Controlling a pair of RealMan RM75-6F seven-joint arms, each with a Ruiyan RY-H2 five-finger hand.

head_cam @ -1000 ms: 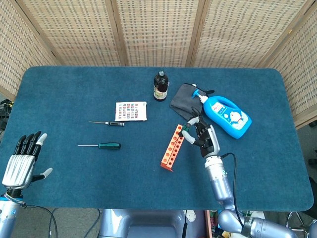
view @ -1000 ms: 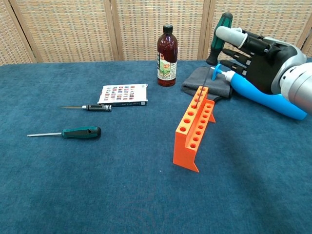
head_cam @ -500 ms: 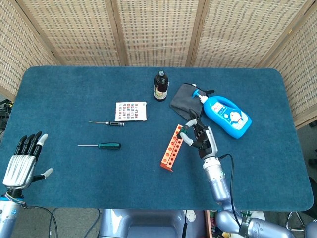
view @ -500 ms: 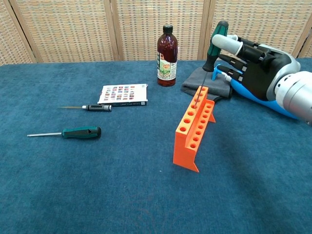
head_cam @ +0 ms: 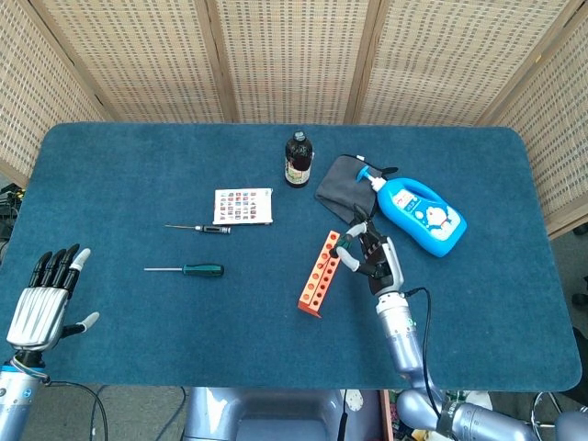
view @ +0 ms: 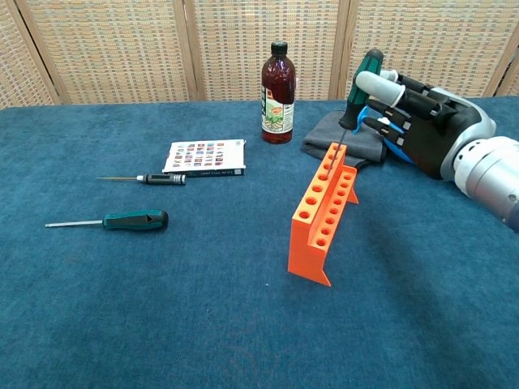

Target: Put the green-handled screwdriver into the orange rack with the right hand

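- Here, the fingers (view: 381, 83) of the right hand (view: 422, 121) are curled around the handle of a green-handled screwdriver (view: 357, 85), pinching it near the top.
- The screwdriver stands nearly upright, handle uppermost, and its thin shaft points down at the far end of the orange rack (view: 323, 212); the tip is at or in one of the farthest holes, though which hole cannot be made out.
- In the head view the right hand (head_cam: 375, 257) sits just to the right of the rack (head_cam: 318, 274), its grey forearm running down toward the near table edge.
- The rack is a long sloped block with two rows of round holes, standing on the blue table (view: 162, 308) near its middle.
- Behind the right hand lie a dark grey cloth (view: 336, 139) and a blue bottle (head_cam: 419, 212) lying on its side, partly on the cloth.
- A dark brown bottle (view: 277, 83) stands upright beyond the rack, just left of the cloth.
- Farther left lies a flat card with coloured squares (view: 206, 156), a slim black-handled screwdriver (view: 150, 178) just in front of it, and nearer still a second green-handled screwdriver lying flat (view: 122, 220).
- The left hand (head_cam: 41, 303) hangs at the near left corner of the table, fingers straight and spread, holding nothing.
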